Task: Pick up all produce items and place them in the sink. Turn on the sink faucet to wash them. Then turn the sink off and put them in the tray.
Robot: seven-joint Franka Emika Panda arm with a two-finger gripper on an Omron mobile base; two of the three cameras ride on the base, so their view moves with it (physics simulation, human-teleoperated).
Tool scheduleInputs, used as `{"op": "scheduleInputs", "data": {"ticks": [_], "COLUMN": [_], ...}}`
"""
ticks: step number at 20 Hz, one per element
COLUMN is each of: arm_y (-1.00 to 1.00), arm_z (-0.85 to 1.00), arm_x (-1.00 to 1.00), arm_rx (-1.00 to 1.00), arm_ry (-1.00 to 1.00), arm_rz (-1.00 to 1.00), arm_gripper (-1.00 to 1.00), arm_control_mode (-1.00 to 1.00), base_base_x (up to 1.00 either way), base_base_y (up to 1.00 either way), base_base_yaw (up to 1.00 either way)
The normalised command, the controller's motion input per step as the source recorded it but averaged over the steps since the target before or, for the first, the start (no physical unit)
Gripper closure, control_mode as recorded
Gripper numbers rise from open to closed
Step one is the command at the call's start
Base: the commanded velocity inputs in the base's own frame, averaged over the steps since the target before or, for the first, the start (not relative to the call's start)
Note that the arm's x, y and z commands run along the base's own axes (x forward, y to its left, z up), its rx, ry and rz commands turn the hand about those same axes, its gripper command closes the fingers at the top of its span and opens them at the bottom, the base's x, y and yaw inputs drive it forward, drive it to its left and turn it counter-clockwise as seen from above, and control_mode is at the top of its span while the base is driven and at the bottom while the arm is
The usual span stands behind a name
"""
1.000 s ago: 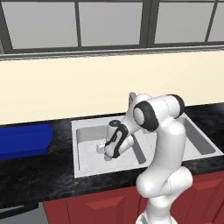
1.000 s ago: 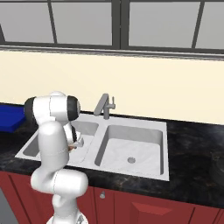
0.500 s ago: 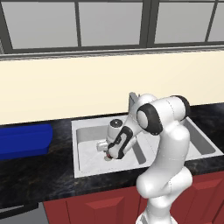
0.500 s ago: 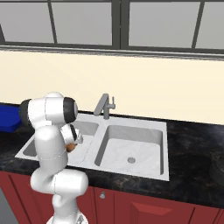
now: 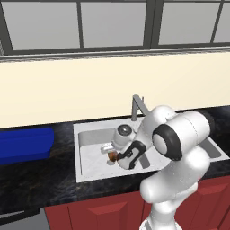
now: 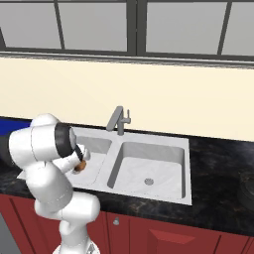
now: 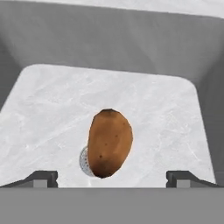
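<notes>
In the left base view, the arm is hiding only a small part of the potato point(image 5: 112, 155) at the frame's centre, inside the sink point(image 5: 92, 155). In the right base view, it is peeking out at centre left. In the hand view, it is covering part of the drain point(image 7: 84, 161), with the gripper point(image 7: 112, 178) standing wide open and clear of it.

In the hand view the potato point(image 7: 110, 143), ahead of the claw point(image 7: 112, 177), hides most of the round drain point(image 7: 82, 161). In the left base view the arm covers part of the sink point(image 5: 92, 155), and the blue tray point(image 5: 24, 144), far from the claw, is cut by the picture's edge.
</notes>
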Motion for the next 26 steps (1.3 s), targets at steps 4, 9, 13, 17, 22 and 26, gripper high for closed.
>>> {"op": "scheduleInputs", "data": {"ticks": [4, 9, 13, 17, 22, 26], "arm_y": [0.0, 0.03, 0.14, 0.05, 0.0, -0.15], "arm_z": [1.0, 1.0, 1.0, 1.0, 1.0, 0.63], "arm_x": [-0.17, 0.0, 0.0, 0.0, -0.07, -0.35], "arm_rx": [0.0, 0.04, 0.05, 0.02, 0.0, 0.0], "arm_ry": [-0.05, 0.0, 0.0, 0.0, 0.0, 0.0], "arm_rz": [0.0, 0.0, 0.0, 0.0, 0.0, 0.0], "arm_gripper": [-1.0, -1.0, -1.0, -1.0, -1.0, -1.0], "arm_control_mode": [-1.0, -1.0, -1.0, -1.0, -1.0, -1.0], "base_base_x": [0.0, 0.0, 0.0, 0.0, 0.0, 0.0], "base_base_y": [0.0, 0.0, 0.0, 0.0, 0.0, 0.0], "base_base_yaw": [0.0, 0.0, 0.0, 0.0, 0.0, 0.0]}}
